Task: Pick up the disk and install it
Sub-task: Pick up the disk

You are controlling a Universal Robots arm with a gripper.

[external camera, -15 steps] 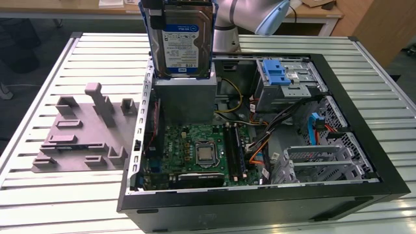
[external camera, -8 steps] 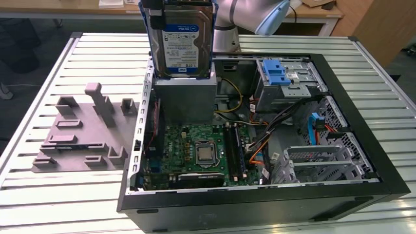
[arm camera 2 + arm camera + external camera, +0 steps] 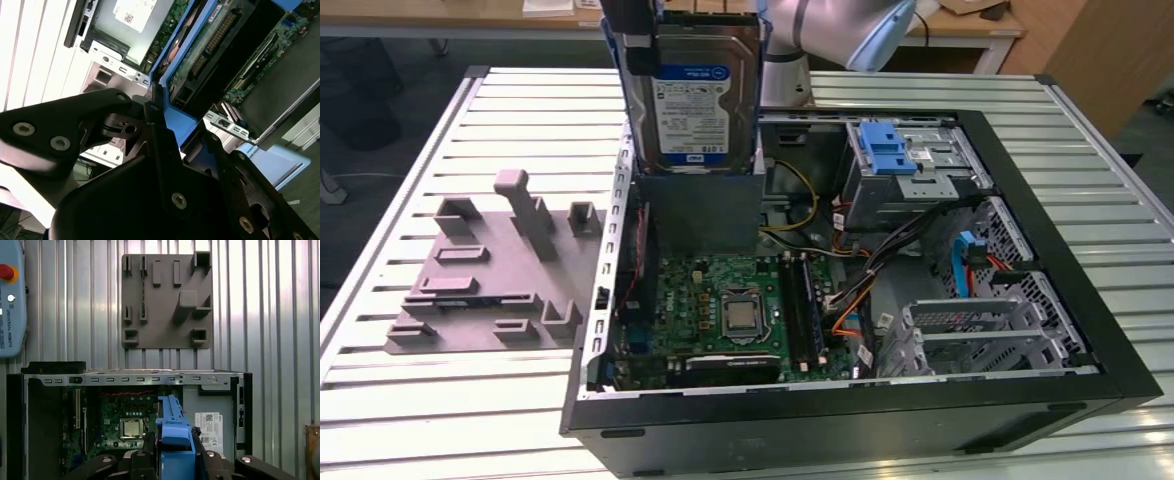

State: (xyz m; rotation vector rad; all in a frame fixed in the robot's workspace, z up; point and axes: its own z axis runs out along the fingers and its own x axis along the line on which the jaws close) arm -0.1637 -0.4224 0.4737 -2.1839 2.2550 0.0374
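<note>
Above the open computer case [image 3: 854, 420], your claw [image 3: 174, 441] is clamped tight on the disk [image 3: 704, 95]. You see the disk standing upright.

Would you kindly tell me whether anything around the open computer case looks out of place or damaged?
Nothing looks damaged or spilled. Only the disk is out of place: the gripper holds it upright above the open case, not in a bay.

We make out the wording "UNIVERSAL ROBOTS" on the teach pendant. A blue-and-white label [image 3: 690, 112] sits on the disk [image 3: 708, 45] above the computer case [image 3: 827, 432]; a white sticker [image 3: 209, 431] lies inside that case.
</note>
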